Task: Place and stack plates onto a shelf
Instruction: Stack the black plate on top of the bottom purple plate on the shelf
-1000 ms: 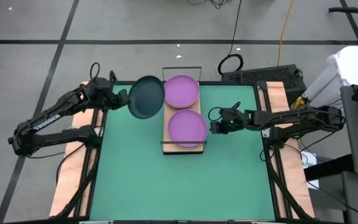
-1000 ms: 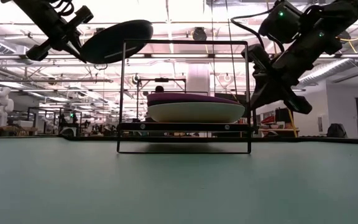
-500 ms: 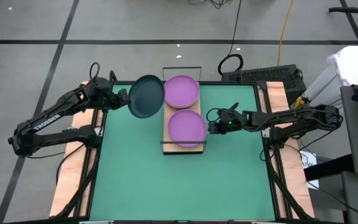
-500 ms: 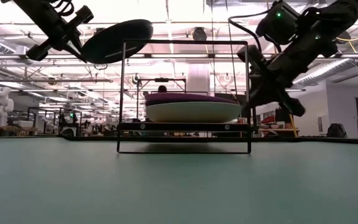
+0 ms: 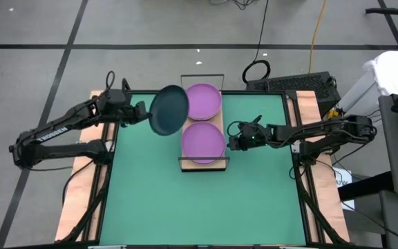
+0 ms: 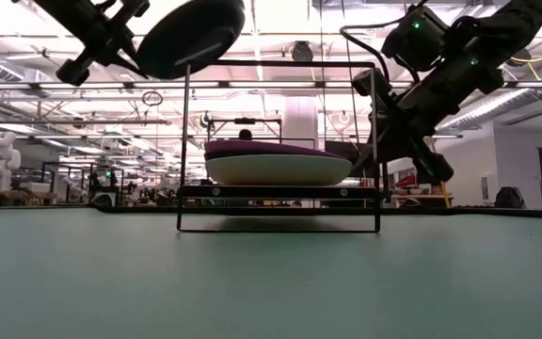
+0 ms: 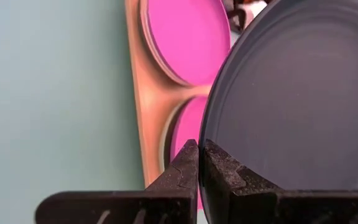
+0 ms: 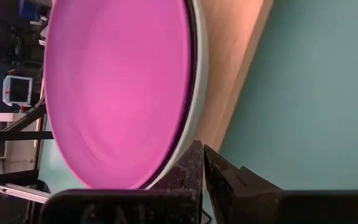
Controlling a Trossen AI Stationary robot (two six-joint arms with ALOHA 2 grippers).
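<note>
**Fingers pinched on both sides: grey plate aloft, near stack being nudged**

Fingers on our left gripper (image 7: 199,163) are clenched on the rim of the dark grey plate (image 5: 168,110), held tilted in the air over the shelf's left edge, above the top of its wire frame in the low view. Our right gripper (image 8: 201,163) has its fingers pressed together at the rim of the near purple plate (image 5: 204,141); we can't tell if they actually grip it or just touch.

The near purple plate sits on a dark plate, on top of a whitish plate (image 6: 266,169) on the shelf (image 5: 219,163). The far purple plate (image 5: 203,101) sits at the shelf's back end. The green desk (image 5: 199,200) is otherwise bare.

To do this step well, we judge:
- level the grey plate before lowering
- centre it over one purple plate, clear of the wire frame (image 6: 280,66)
- release only once it rests flat
- keep our right arm out of the drop path
</note>
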